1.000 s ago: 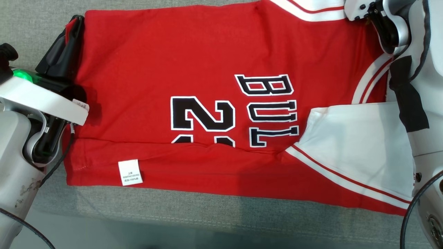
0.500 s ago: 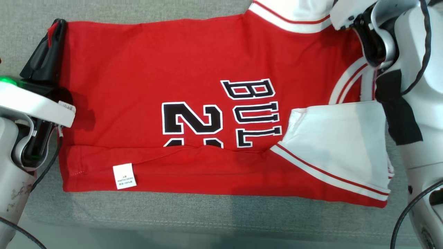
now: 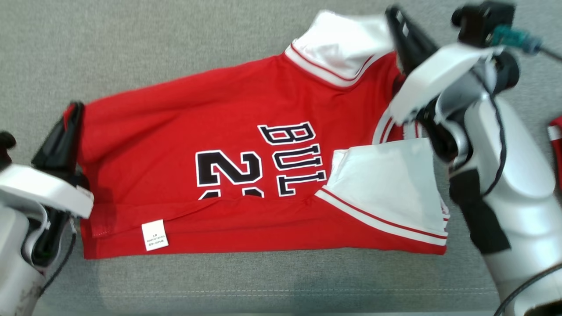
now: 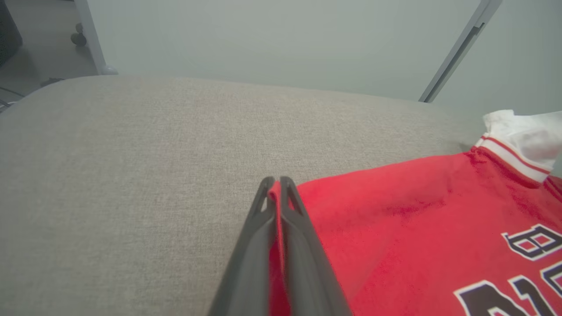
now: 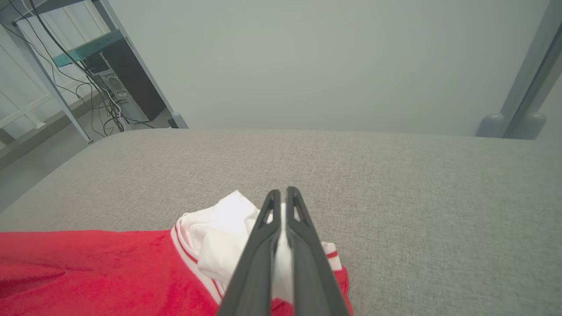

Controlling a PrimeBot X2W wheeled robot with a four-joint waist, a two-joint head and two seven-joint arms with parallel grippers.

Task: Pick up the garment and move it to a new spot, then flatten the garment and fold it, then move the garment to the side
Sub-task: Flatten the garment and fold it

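The garment (image 3: 184, 123) is a red jersey with white sleeves and black lettering, lying lengthwise across the grey cushion, its near long edge folded over with a white label showing. My left gripper (image 3: 73, 109) is shut on the far hem corner at the left; red cloth shows between its fingers (image 4: 277, 193). My right gripper (image 3: 393, 13) is shut on the white sleeve at the far right, with white fabric (image 5: 228, 232) pinched between the fingers (image 5: 283, 195). The jersey's (image 4: 417, 219) far edge is raised off the cushion between the two grips.
The grey cushion (image 3: 153, 44) spreads out beyond the jersey, and its front seam (image 3: 263, 292) runs near the bottom. A red and white item (image 3: 556, 145) lies at the right edge. A metal frame leg (image 5: 527, 83) and a computer with cables (image 5: 118, 83) stand behind.
Both grippers have come nearer and lifted the far edge of the jersey; the right one has swung up and left with the white sleeve. The head camera has shifted too.
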